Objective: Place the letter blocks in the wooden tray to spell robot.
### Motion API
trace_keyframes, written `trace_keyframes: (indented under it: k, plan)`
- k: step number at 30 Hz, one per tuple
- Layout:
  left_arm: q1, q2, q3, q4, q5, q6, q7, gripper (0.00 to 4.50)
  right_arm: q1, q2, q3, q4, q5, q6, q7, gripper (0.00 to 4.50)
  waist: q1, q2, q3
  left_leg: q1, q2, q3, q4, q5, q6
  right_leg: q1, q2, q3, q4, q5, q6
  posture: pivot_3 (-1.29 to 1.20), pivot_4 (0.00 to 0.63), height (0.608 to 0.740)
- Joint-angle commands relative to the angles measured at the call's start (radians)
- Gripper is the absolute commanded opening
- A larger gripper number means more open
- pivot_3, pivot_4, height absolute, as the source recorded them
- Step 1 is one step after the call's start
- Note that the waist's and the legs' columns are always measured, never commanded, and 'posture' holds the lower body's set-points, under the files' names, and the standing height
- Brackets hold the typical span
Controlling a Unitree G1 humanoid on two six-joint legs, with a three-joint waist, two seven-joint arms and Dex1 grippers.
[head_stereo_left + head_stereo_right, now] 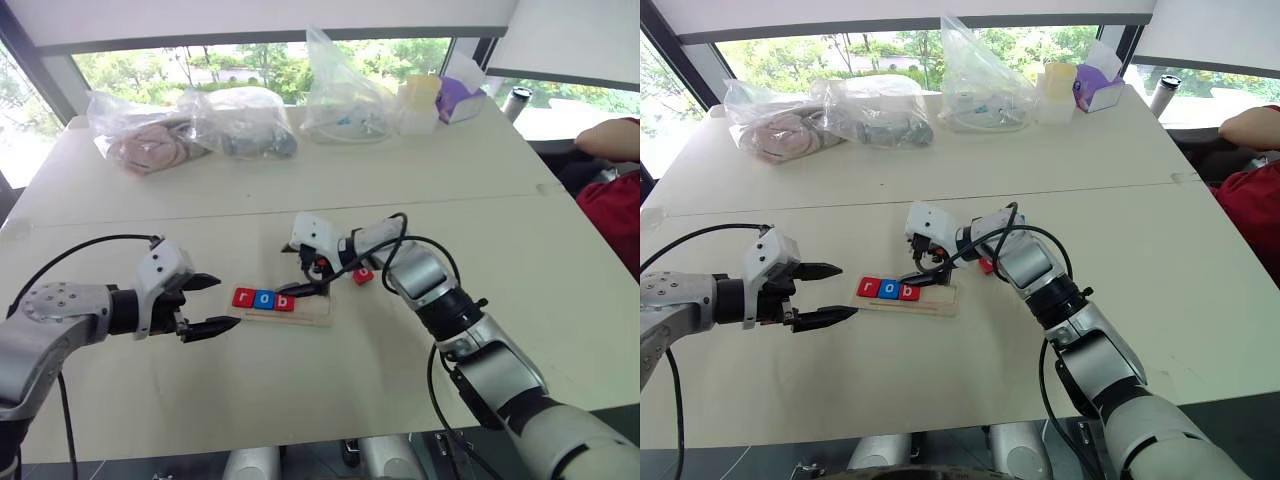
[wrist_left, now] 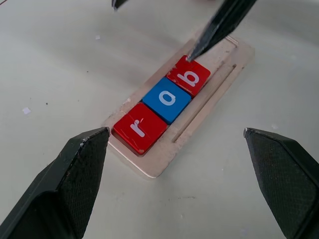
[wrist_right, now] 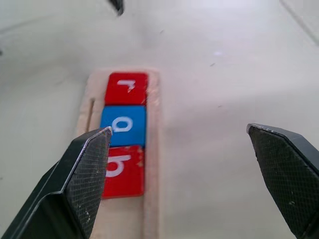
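Note:
The wooden tray lies on the white table in front of me. Three letter blocks sit side by side at its left end: red r, blue o, red b. One more red letter block lies on the table to the right of the tray, partly behind my right arm. My right gripper hangs open just above the b block, holding nothing. Just left of the tray, my left gripper is open and empty, pointing at the r block.
Several clear plastic bags lie along the table's far edge, with a purple box and a cup at the back right. A person's red sleeve shows at the right edge.

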Motion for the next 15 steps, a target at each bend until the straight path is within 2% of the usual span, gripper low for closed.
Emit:
trace_keyframes:
  k: [1,7,11,15]
  plan:
    - [-0.01,0.003,0.011,-0.009,0.004,-0.013,0.002,4.5,-0.006,-0.022,-0.056,-0.048,-0.002,-0.016,-0.055,4.44,0.0,0.0,0.0,0.0,0.0,0.0,0.0,0.0,0.0,0.0,0.0,0.0,0.0,0.0,0.0,0.0,0.15,0.74]
    - [-0.043,-0.044,-0.008,-0.024,0.006,-0.033,0.042,4.5,0.101,-0.14,-0.132,-0.177,-0.063,0.033,-0.216,4.44,0.007,0.0,0.0,-0.001,-0.001,0.0,0.0,0.0,0.0,0.0,-0.001,0.0,-0.001,0.0,0.0,0.0,0.15,0.74]
    - [-0.119,-0.136,-0.012,-0.071,-0.084,0.022,0.086,4.5,0.256,-0.128,-0.262,-0.456,-0.025,0.325,-0.36,4.44,0.008,0.0,0.0,-0.001,-0.001,0.0,0.0,0.0,0.0,0.0,-0.001,0.001,0.0,0.0,0.0,0.0,0.15,0.74]
    - [-0.176,-0.168,-0.032,-0.072,-0.118,0.051,0.096,4.5,0.381,-0.056,-0.332,-0.754,-0.012,0.647,-0.488,4.44,-0.002,0.0,0.0,0.0,0.0,-0.001,0.0,0.0,0.0,0.0,0.0,0.002,0.001,0.0,0.0,0.0,0.15,0.74]
